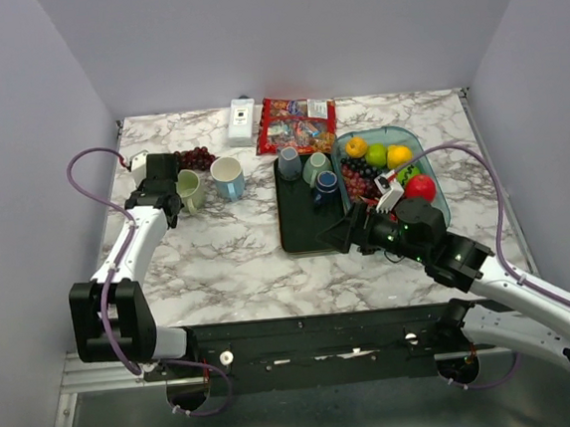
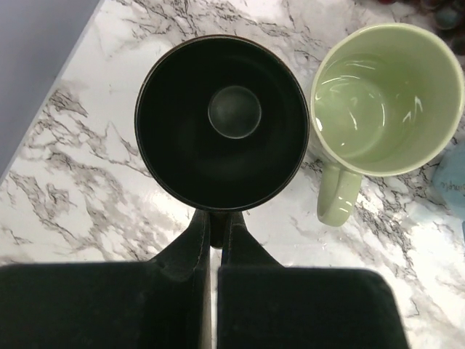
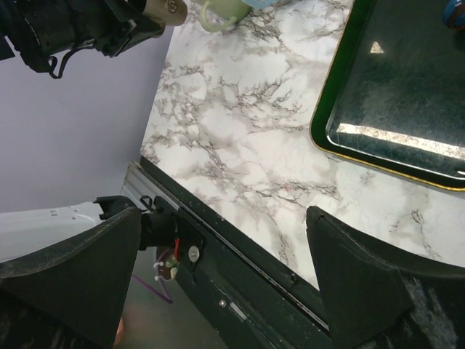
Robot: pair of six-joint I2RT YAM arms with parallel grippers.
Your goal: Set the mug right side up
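Observation:
In the left wrist view a black mug [image 2: 221,123] has its opening facing up, and I look straight into it. My left gripper [image 2: 216,225] is shut on its handle at the near side of the rim. In the top view the left gripper [image 1: 162,174] is at the far left of the table and covers the black mug. A pale green mug [image 2: 385,94] stands upright right beside it, also seen in the top view [image 1: 190,190]. My right gripper [image 1: 345,232] is open and empty over the near edge of the dark tray [image 1: 301,227].
A light blue mug [image 1: 228,176] stands right of the green one. Small cups [image 1: 316,168] sit on the tray's far end. A teal bin of fruit [image 1: 433,195], a snack bag [image 1: 295,125], a white box [image 1: 242,120] and dark grapes [image 1: 197,157] lie at the back.

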